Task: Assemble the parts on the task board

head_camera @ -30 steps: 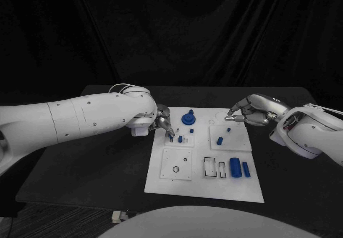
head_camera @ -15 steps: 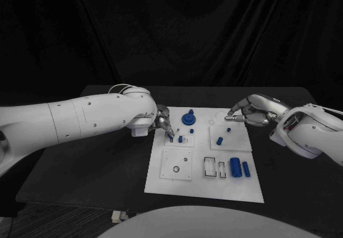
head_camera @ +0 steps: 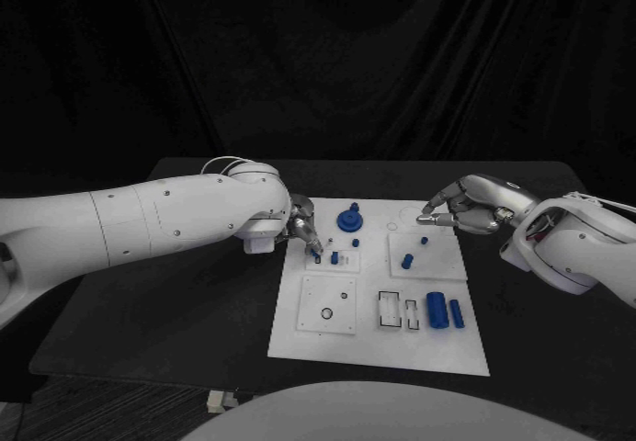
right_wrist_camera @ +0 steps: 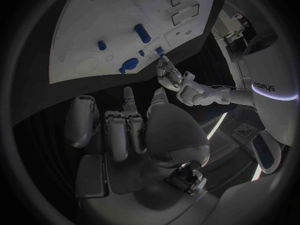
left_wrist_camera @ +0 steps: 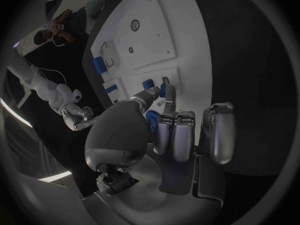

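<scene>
The white task board [head_camera: 378, 340] lies mid-table. My left hand [head_camera: 302, 230] reaches over its far-left edge. Thumb and a finger pinch a small blue peg [head_camera: 318, 258] standing in a raised square block. The left wrist view shows that peg [left_wrist_camera: 164, 88] between the fingertips [left_wrist_camera: 169, 103]. A second small peg [head_camera: 335, 257] stands beside it. My right hand [head_camera: 464, 207] hovers over the board's far right corner, fingers curled in, with nothing visible in them [right_wrist_camera: 134, 130]. A blue knob [head_camera: 348, 219] stands at the far middle of the board.
Two small blue pegs [head_camera: 408, 261] stand in the right block. Two blue cylinders [head_camera: 435, 306] lie near the board's right front beside rectangular slots [head_camera: 390, 310]. A plate with a ring hole [head_camera: 326, 313] sits at the left front. Black table [head_camera: 173, 312] surrounds the board.
</scene>
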Controlling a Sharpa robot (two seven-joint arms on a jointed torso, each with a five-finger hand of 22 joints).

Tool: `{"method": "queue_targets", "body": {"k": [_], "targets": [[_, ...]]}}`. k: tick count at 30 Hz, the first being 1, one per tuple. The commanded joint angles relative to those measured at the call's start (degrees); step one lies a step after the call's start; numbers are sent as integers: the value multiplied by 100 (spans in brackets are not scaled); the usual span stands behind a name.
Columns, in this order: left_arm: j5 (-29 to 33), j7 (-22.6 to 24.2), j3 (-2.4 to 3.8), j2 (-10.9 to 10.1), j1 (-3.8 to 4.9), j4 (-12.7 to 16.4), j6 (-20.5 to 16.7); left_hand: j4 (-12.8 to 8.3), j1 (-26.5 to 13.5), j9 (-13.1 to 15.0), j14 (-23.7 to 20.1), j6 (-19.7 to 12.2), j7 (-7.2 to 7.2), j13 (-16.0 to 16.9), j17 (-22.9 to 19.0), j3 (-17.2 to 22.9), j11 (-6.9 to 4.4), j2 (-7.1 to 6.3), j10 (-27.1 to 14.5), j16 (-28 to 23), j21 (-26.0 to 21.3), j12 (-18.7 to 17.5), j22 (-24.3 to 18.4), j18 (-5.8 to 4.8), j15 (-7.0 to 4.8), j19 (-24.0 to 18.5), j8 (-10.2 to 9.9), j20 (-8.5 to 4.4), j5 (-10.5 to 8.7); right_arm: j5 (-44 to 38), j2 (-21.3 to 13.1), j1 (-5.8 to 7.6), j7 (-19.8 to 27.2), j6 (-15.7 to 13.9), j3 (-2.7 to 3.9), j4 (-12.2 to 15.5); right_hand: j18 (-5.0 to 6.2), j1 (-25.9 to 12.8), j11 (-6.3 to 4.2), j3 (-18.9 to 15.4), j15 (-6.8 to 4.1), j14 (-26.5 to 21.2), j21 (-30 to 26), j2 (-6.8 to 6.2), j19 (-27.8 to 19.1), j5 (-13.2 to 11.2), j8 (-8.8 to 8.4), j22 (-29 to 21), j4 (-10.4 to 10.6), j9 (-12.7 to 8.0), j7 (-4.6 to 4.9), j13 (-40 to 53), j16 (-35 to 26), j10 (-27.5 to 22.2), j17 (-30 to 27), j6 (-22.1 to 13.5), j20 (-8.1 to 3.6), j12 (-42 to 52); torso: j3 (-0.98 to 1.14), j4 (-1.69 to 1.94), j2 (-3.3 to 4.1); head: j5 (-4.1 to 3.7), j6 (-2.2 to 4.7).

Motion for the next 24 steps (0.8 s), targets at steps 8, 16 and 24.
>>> {"method": "queue_targets", "body": {"k": [8,16,24], "targets": [[-1,27,5,29,-20,-14,49,-459,-7,11,605,16,-72,1507,1510,511,-12,53,595,15,-27,20,1016,34,-17,59,19,-4,0,-11,-14,-13,-68,10,3,22,50,13,29,-27,56,600,-27,39,-42,37,-39,966,-2,-8,8,1509,17,597,1510,28,2,20,0,-1,-1,-6,-1],[-1,22,5,45,-28,-47,126,-460,-7,13,605,14,-71,1507,1510,516,-12,58,595,15,-37,20,1012,36,-17,54,19,-4,-6,-11,-15,-13,-68,11,3,21,50,13,29,-27,56,600,-27,39,-42,37,-39,966,-2,-8,8,1509,17,597,1510,28,2,20,1,1,0,-5,-1],[-1,22,4,36,-50,-47,135,-461,-8,15,605,9,-70,1507,1510,522,-11,62,595,15,-38,20,1012,36,-17,54,18,-3,-12,-11,-6,-13,-69,20,3,10,50,13,29,-27,56,600,-27,39,-42,37,-39,966,-2,-8,8,1509,17,597,1510,28,2,20,0,1,1,11,-1]]}}
